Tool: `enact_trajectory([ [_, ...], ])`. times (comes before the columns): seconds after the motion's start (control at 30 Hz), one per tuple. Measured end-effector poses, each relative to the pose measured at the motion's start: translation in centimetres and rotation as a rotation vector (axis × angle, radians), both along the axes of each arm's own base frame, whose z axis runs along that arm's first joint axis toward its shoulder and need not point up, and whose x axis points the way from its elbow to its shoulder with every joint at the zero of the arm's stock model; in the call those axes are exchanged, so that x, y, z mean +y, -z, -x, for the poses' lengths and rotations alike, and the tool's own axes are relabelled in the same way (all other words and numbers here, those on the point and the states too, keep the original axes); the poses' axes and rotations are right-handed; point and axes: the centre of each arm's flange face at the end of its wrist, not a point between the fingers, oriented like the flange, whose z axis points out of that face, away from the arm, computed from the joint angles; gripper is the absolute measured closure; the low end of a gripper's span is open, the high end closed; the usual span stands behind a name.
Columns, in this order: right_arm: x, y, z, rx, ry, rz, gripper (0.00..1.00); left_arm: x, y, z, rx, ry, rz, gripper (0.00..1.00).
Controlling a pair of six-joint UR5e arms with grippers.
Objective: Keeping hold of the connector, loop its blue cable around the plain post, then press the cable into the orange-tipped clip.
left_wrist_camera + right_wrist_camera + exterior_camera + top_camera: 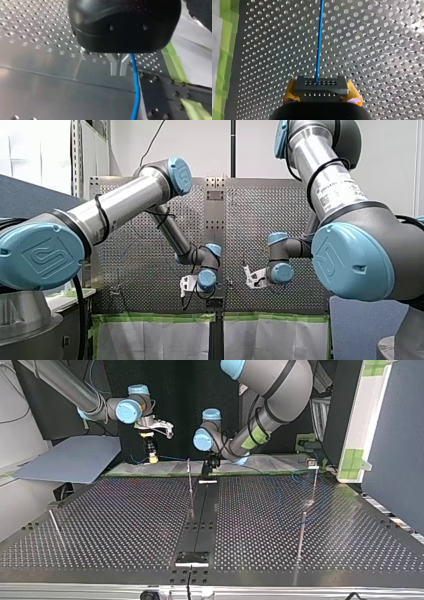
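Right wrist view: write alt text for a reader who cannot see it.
My right gripper holds a dark connector between its yellow pads, and a blue cable runs from the connector straight ahead over the perforated table. Green tape lines the table's edge to one side of the gripper.

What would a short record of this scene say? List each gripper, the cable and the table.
right gripper: shut on the connector, yellow pads
cable: blue, runs straight ahead from the connector
left gripper: shut, cable passes beside its fingers
table: perforated metal, thin upright posts
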Motion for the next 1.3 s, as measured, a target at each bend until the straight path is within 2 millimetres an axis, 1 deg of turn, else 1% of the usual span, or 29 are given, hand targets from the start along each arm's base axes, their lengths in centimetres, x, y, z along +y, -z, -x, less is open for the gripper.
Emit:
enact_trajectory([
  [0.13,0.0,1.2,0.2,0.001,0.001,-0.007,1.0,0.3,0.5,-0.4,0.006,0.001,0.0,1.0],
  [0.23,-0.2,1.5,0.4,0.0,0.003,-0.01,1.0,0.4,0.5,-0.7,0.007,0.005,0.004,1.0],
  [0.5,-0.4,1.6,0.4,-0.012,0.003,-0.002,1.0,0.8,0.4,-1.6,0.008,0.019,0.017,1.0],
  [0.97,-1.3,1.3,0.7,-0.056,-0.01,0.014,1.0,0.4,0.5,-1.3,0.01,0.029,0.038,1.0],
  [1.3,-1.7,1.6,0.7,-0.064,-0.013,0.012,1.0,0.7,0.5,-1.9,0.012,0.036,0.079,1.0],
])
